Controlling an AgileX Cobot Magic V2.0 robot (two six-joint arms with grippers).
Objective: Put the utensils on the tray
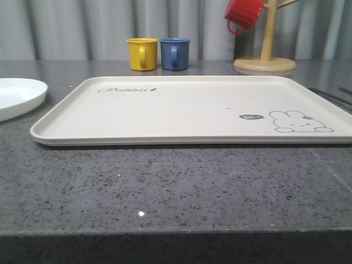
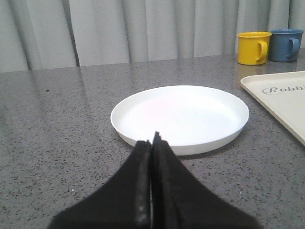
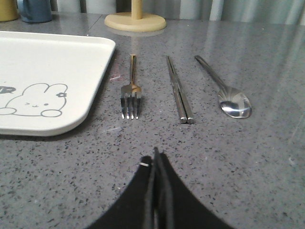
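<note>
Jaws of both the left gripper & right gripper are pressed together, holding nothing. Right should open wide, straddle the silver metal fork mid-handle, lying just beside the cream rectangular plastic tray, & pinch low against the grey speckled table.

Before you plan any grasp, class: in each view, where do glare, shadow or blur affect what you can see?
Front view: the tray casts a thin shadow along its near rim. Left wrist view: the white plate is washed out at its centre; the left gripper is blurred. Right wrist view: the spoon bowl shows glare.
</note>
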